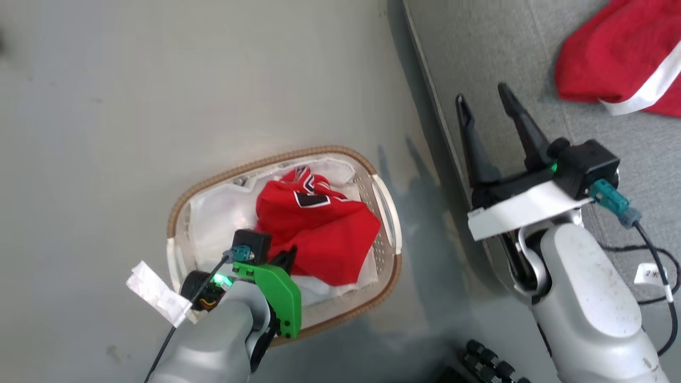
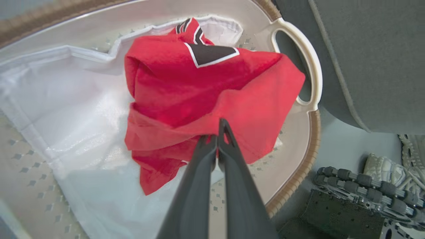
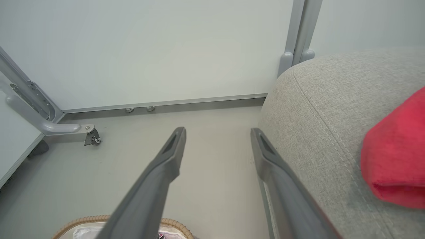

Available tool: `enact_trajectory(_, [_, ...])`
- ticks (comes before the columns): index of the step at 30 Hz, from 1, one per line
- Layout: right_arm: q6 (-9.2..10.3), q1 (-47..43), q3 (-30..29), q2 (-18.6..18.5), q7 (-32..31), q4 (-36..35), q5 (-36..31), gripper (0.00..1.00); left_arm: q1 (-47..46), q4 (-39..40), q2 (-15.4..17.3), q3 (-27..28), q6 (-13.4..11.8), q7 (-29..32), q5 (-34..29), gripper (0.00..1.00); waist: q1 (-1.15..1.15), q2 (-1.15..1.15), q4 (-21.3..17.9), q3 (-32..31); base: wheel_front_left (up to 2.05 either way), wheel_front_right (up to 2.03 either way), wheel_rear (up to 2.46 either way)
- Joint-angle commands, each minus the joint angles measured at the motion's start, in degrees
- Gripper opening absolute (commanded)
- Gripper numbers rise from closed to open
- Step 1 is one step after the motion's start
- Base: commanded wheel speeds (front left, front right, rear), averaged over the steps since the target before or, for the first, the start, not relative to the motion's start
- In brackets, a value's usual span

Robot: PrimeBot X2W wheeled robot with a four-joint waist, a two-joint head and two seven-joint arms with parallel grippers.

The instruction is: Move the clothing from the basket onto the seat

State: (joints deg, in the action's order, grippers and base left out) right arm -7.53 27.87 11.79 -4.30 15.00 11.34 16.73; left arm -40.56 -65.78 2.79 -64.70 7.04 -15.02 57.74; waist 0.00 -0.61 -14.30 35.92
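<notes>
Red jersey lies crumpled inside the basket, a little below the centre of the head view, with a black numeral with white outline on its upper side. Under it and to its left lies the white liner, which covers the basket bottom. The basket stands on the grey floor, just beside the edge of the seat, which takes the upper right of the frame.

The left gripper reaches into the basket from the lower left of the head view. In the left wrist view the left gripper has its two dark fingers pressed together, and the tips pinch a fold at the lower edge of the jersey. The cloth stands bunched up above the liner, and the white handle of the basket is at the upper right, near the seat.

The right gripper is at the right of the head view, over the seat edge, with the fingers spread wide and nothing between them. In the right wrist view the right gripper points toward the floor and a pale wall panel, also wide and empty.

The shorts lie on the seat in the upper right corner, red with a white stripe, well apart from the basket. In the right wrist view the shorts rest on the seat at the right edge.
</notes>
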Motion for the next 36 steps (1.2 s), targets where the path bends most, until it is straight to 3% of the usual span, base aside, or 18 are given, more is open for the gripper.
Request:
enact_trajectory(1, [0.08,-2.74,-0.45,-0.28,0.27,1.03,0.37,1.00,2.42,1.28,0.60,1.46,0.24,-0.18,-1.07,0.00,0.00,0.61,4.92,-11.04,0.00,0.00,0.00])
enact_trajectory(12, [0.08,-11.81,-2.53,-0.59,0.27,4.18,0.28,1.00,12.47,17.90,2.92,16.52,0.29,-0.14,-11.80,0.00,0.00,0.61,11.41,-25.36,0.00,0.00,0.00])
enact_trajectory(22, [0.08,-16.60,-2.00,-0.29,0.27,5.10,-0.44,1.00,18.44,35.55,2.46,29.17,0.49,-0.15,-23.58,0.00,0.00,0.61,13.55,-32.44,0.00,0.00,0.00])
enact_trajectory(36, [0.08,-19.66,0.83,-0.20,0.27,5.89,-0.12,1.00,11.23,49.73,1.86,34.33,0.51,-0.15,-28.93,0.00,0.00,0.61,12.09,-35.44,0.00,0.00,0.00])
